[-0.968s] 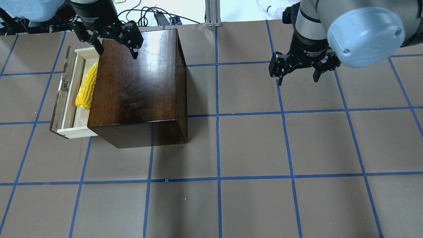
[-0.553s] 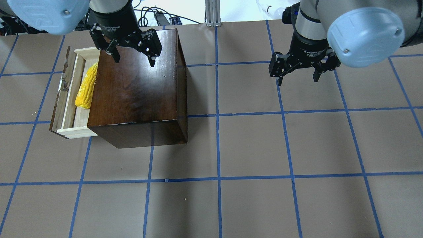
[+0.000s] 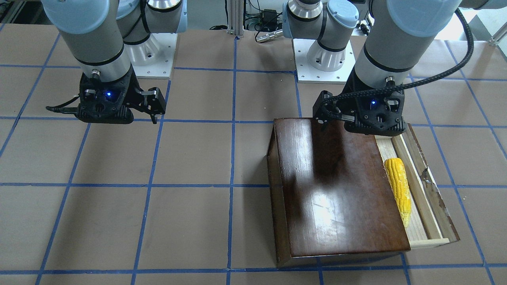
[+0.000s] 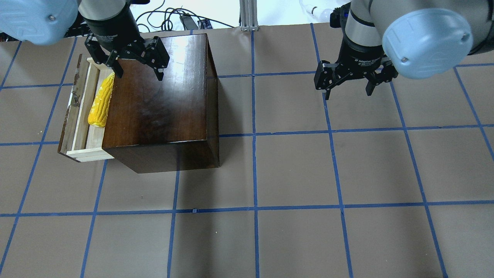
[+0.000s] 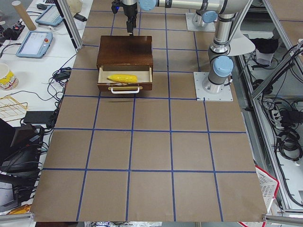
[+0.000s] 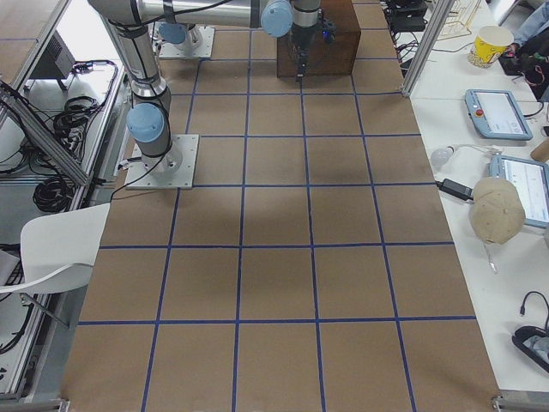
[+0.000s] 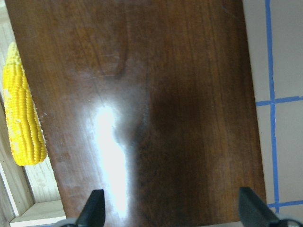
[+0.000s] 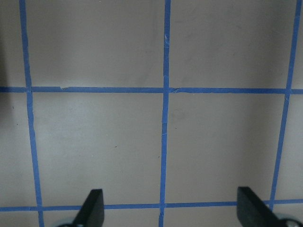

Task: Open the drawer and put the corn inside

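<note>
The bright yellow corn cob (image 4: 101, 101) lies in the pulled-out pale wooden drawer (image 4: 82, 110). The left hand (image 4: 139, 75) and the right hand (image 4: 348, 94) are spread apart, holding nothing.

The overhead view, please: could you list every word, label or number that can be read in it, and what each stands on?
"2F Adaptive", with the rest blurred: white print on the black body of the right hand.
A similar white print on the left hand: too blurred to read.
No text on the box, the drawer or the corn.
</note>
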You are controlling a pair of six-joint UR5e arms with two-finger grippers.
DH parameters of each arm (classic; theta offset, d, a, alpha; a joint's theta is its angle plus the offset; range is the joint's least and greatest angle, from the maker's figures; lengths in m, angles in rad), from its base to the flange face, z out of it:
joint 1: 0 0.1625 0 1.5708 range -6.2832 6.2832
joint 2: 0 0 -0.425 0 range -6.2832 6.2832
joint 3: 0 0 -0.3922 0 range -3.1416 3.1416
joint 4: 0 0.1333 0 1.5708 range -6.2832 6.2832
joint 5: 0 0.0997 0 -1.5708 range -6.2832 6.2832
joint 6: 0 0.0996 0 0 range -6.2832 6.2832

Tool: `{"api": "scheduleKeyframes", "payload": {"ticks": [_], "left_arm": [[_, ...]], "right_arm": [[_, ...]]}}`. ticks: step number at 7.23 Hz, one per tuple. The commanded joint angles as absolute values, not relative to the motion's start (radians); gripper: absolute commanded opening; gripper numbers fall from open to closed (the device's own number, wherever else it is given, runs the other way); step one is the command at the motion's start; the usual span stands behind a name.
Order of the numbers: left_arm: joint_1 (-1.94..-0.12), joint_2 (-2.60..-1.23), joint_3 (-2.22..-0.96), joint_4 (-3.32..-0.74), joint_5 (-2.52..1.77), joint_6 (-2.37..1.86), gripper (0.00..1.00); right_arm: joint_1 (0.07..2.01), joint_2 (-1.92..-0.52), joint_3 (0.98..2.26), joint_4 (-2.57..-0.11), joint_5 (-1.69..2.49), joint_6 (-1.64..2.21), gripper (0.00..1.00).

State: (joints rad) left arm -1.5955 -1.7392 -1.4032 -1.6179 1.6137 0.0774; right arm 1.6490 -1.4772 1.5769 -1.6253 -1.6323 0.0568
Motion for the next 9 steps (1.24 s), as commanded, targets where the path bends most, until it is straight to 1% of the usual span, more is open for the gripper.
{"api": "scheduleKeyframes", "payload": {"ticks": [1,4,9], "left_arm": [[-1.586,-1.726,-1.465,-1.539,1.612,0.071,1.0],[-1.583,-1.704,-1.532,-1.467,1.612,0.025,1.0],[-1.553,-1.664,-1.562,-1.471,1.605,0.022,1.0]], "right_arm": [[1.649,-1.477,1.577,-1.624,-1.632,0.057,1.0],[1.649,-1.477,1.577,-1.626,-1.632,0.057,1.0],[1.649,-1.477,1.577,-1.624,-1.632,0.057,1.0]]}}
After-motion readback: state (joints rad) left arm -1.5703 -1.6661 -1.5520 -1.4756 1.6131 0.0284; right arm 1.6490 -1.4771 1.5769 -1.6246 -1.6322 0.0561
